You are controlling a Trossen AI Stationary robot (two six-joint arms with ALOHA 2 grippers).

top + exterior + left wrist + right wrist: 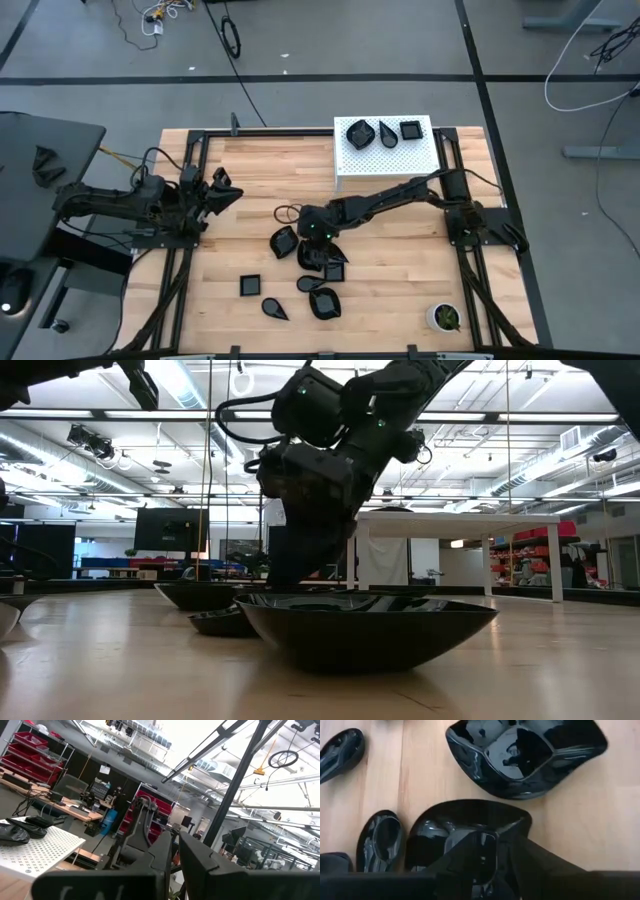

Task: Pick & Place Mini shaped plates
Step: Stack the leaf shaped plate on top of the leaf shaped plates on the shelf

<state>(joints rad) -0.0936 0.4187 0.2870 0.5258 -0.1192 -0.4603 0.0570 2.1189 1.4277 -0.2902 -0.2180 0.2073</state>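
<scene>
Bare table [400,290] right of the crowded mini shaped plates [310,270].

Glossy black plates [520,755], wooden table [400,300]

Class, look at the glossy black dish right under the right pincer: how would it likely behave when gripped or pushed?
The dish looks rigid, so it should keep its shape. Its glossy surface suggests the right pincer may slip. Shallow with a broad base, it probably slides on the wooden table rather than tipping.
</scene>
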